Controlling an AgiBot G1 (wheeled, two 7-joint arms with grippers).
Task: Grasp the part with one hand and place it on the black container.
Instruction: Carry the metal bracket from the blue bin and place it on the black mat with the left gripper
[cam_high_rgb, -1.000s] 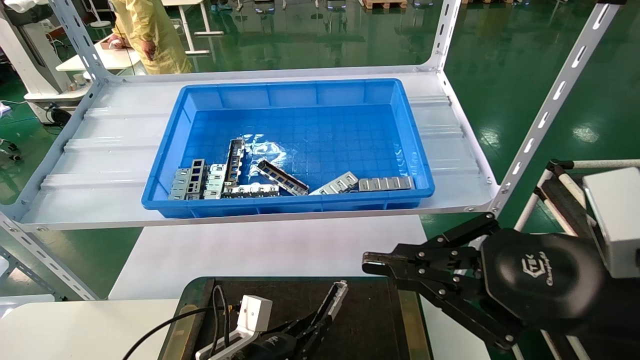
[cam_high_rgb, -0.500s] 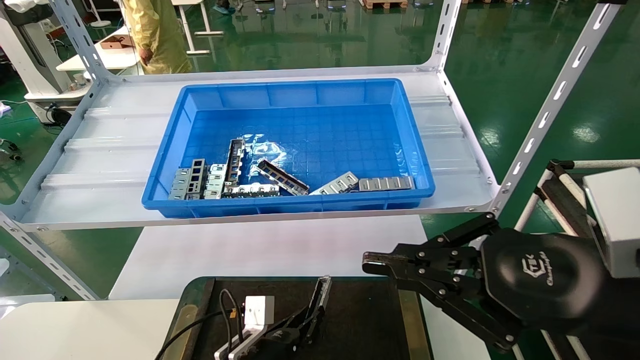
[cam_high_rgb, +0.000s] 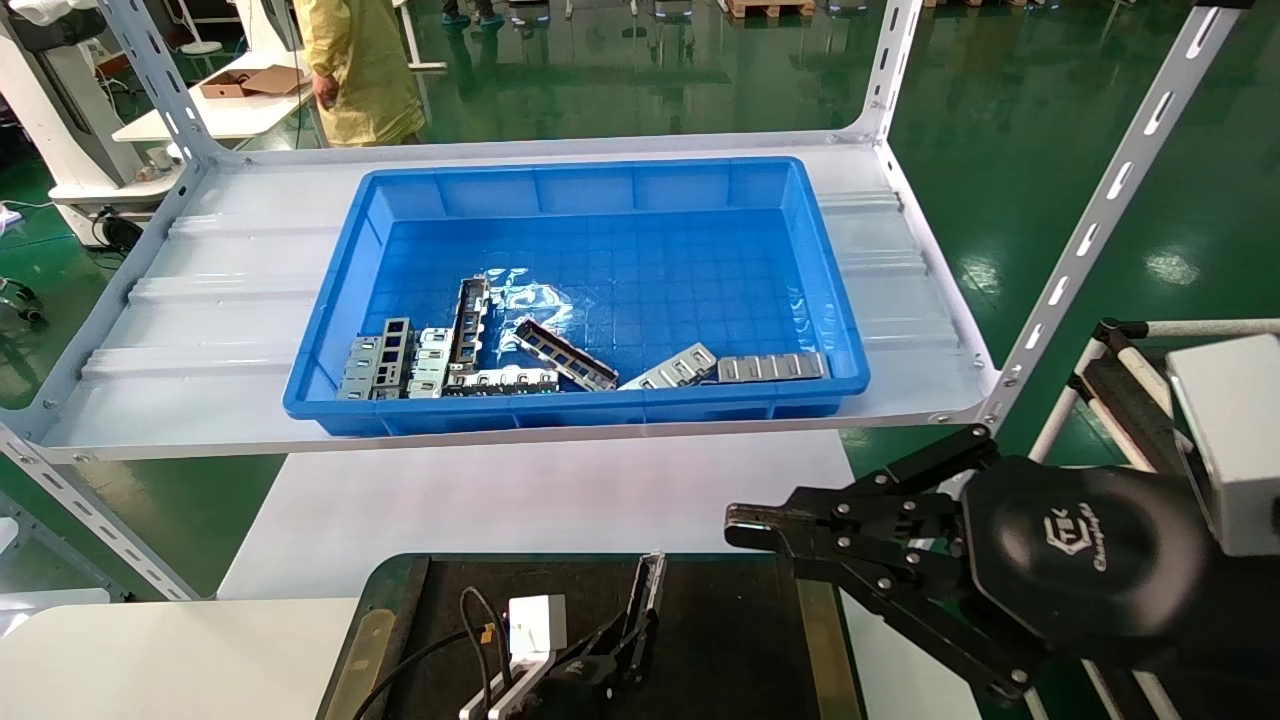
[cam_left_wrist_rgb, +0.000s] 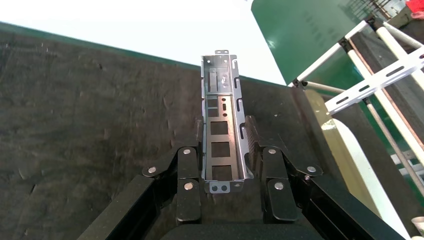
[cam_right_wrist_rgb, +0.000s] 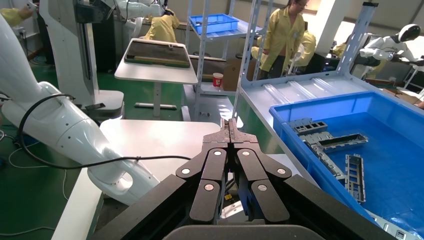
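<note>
The part (cam_high_rgb: 650, 588), a silver-grey channel with rectangular cut-outs, is gripped at its near end by my left gripper (cam_high_rgb: 638, 628), low over the black container (cam_high_rgb: 745, 640) at the bottom centre. In the left wrist view the part (cam_left_wrist_rgb: 220, 107) lies lengthwise between the fingers (cam_left_wrist_rgb: 187, 162), which press on both of its sides, close to or on the container's dark surface (cam_left_wrist_rgb: 90, 115). My right gripper (cam_high_rgb: 738, 522) is shut and empty, hovering over the container's right edge; it also shows in the right wrist view (cam_right_wrist_rgb: 230, 125).
A big blue bin (cam_high_rgb: 600, 185) with several metal parts (cam_high_rgb: 470, 355) stands on the white shelf (cam_high_rgb: 200, 300) behind. A slanted shelf post (cam_high_rgb: 1090, 225) is at the right. A person in yellow (cam_high_rgb: 365, 60) stands beyond the shelf.
My left gripper has shifted a little to the right and brought the part down from a raised tilt to low over the container. The right arm has not moved.
</note>
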